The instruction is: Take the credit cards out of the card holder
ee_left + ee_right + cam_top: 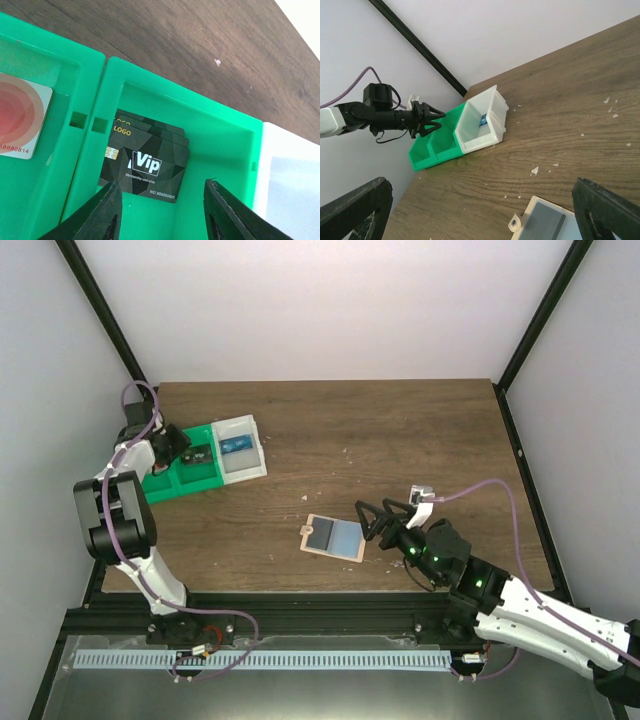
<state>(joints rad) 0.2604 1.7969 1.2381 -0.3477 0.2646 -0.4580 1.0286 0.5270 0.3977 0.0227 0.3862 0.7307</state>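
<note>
Left jaws above slantwise credit cards (145, 162)

Left arm (118, 515) bent, jaws parted, right arm (505, 592) low, jaws wide

This is a robotics lab cell: a wood-grain desk (400, 430) boxed in by plain white panels (330, 300) and black frame posts (100, 305), with the left arm (120, 525) and right arm (530, 605) bolted to a metal rail (330, 620) along the bottom edge.

In the bin (190, 100), credit cards (145, 162); card holder (335, 537) well right.
</note>
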